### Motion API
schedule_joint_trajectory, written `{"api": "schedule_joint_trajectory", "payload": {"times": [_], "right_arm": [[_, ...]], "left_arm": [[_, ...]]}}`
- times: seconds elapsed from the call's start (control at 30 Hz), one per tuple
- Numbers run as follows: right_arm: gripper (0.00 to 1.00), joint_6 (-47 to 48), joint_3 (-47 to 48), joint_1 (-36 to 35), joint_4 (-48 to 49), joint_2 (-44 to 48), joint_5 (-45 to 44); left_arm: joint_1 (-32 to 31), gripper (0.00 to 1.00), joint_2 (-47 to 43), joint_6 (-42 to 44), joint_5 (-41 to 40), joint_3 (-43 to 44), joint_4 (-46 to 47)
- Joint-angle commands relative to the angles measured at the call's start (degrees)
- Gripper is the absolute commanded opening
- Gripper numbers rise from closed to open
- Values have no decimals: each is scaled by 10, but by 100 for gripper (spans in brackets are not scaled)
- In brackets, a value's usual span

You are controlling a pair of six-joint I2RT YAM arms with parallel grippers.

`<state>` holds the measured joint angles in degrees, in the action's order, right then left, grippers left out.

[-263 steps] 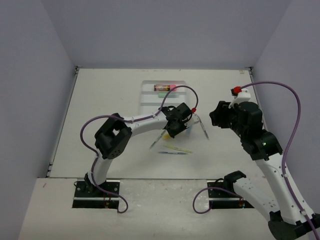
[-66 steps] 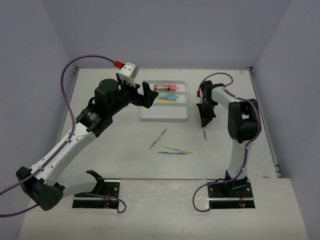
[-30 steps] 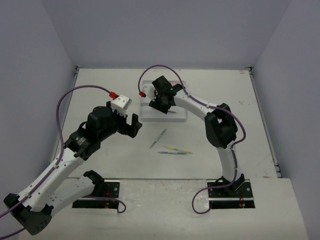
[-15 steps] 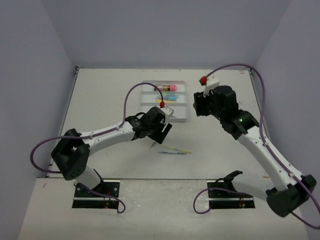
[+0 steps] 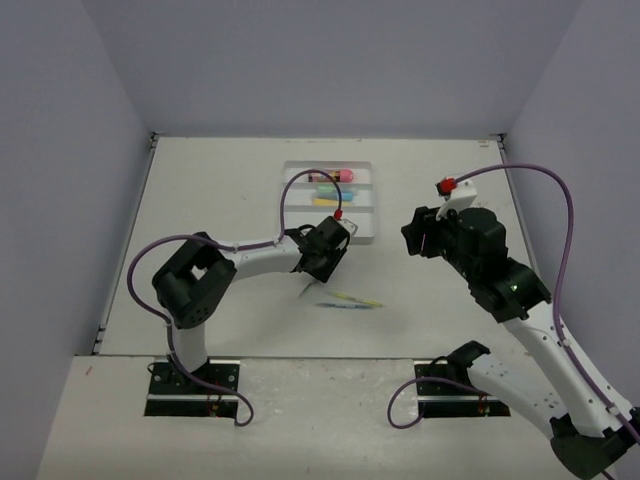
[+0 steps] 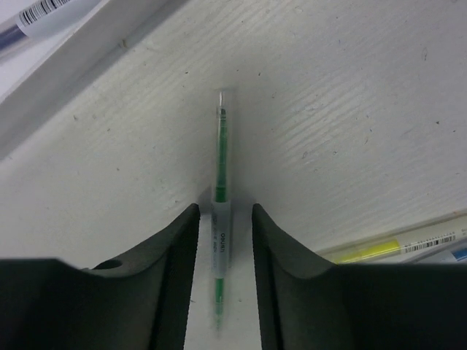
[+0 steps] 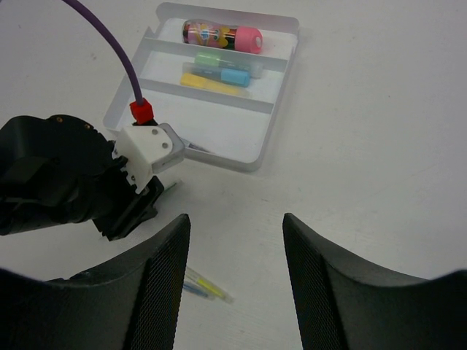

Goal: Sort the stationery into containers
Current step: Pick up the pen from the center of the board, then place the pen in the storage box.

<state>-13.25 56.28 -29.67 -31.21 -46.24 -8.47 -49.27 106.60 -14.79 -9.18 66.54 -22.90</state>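
A thin green pen [image 6: 221,182] lies on the table between the fingers of my left gripper [image 6: 223,211], with a slim gap on each side; the jaws stand open around it. From above, that gripper [image 5: 312,272] is just below the white three-compartment tray [image 5: 368,236], and the pen's tip [image 5: 304,291] pokes out. The tray [image 7: 276,130] holds a pink tube [image 7: 219,35], then green [image 7: 217,60], blue [image 7: 235,76] and yellow [image 7: 204,82] highlighters. Its near compartment holds a pen [image 6: 51,11]. My right gripper [image 7: 235,222] hangs open and empty, high at the right.
A yellow pen [image 5: 356,298] and a blue pen [image 5: 338,306] lie side by side on the table below the tray, right of the left gripper. The left arm's purple cable [image 5: 300,185] arcs over the tray. Walls enclose the table on three sides.
The left gripper has settled over the green pen and its jaws are now closing around it. The right arm has drawn back to the right, away from the tray.
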Motion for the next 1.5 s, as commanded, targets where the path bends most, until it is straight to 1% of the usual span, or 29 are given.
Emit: {"api": "schedule_joint_trajectory", "payload": {"times": [0.0,0.03,0.13,0.23,0.33,0.4,0.53,0.6,0.63,0.67,0.73,0.77,0.8,0.83,0.87,1.0,1.07,1.1,1.17,1.23,1.3,1.33,1.43,1.47], "right_arm": [[55,-12,-2,0,-4,17,-8],[55,-12,-1,0,-4,21,-8],[54,-11,0,-1,-5,36,-9],[54,-10,0,0,-8,45,-11],[54,-7,0,0,-11,49,-13],[53,-6,1,0,-14,49,-15],[53,-2,0,0,-15,54,-15],[53,0,0,0,-14,57,-16],[52,3,-2,0,-12,58,-15],[52,5,-3,0,-9,57,-13],[52,9,-5,0,-6,54,-8],[52,10,-5,0,-5,51,-6],[52,11,-5,0,-6,50,-4],[52,12,-5,0,-5,49,-1],[52,13,-7,0,-4,50,2],[51,13,-7,0,-2,56,17],[51,15,-6,0,-2,58,21],[51,16,-5,0,-3,59,22],[51,16,-3,0,-5,58,23],[51,17,-1,0,-10,54,25],[52,19,-5,0,-12,47,29],[52,23,-8,0,-14,45,34],[53,32,-11,0,-21,29,60],[53,41,-11,-1,-28,18,79]], "left_arm": [[0,33,11,0,-18,8,21],[0,29,13,1,-17,4,21],[1,10,17,9,-9,-1,21],[1,0,17,21,1,6,10],[1,0,1,36,3,20,-8],[1,0,-13,61,9,31,-24],[0,0,-67,167,42,54,-53],[1,0,-87,208,35,68,-55],[1,0,-94,260,39,81,-54],[0,0,-98,322,43,83,-35],[2,0,-104,421,58,80,-9],[9,0,-102,456,62,75,25],[14,0,-97,515,63,75,40],[30,0,-80,545,74,80,52],[41,0,-53,573,83,106,49],[91,0,34,623,145,217,-19],[104,0,50,628,175,238,-12],[106,3,55,632,182,241,-5],[108,16,72,640,183,252,0],[108,26,87,640,186,268,-17],[108,37,85,634,195,267,-24],[108,44,81,629,198,262,-25],[108,57,65,621,208,245,-21],[109,69,57,610,202,242,-20]]}}
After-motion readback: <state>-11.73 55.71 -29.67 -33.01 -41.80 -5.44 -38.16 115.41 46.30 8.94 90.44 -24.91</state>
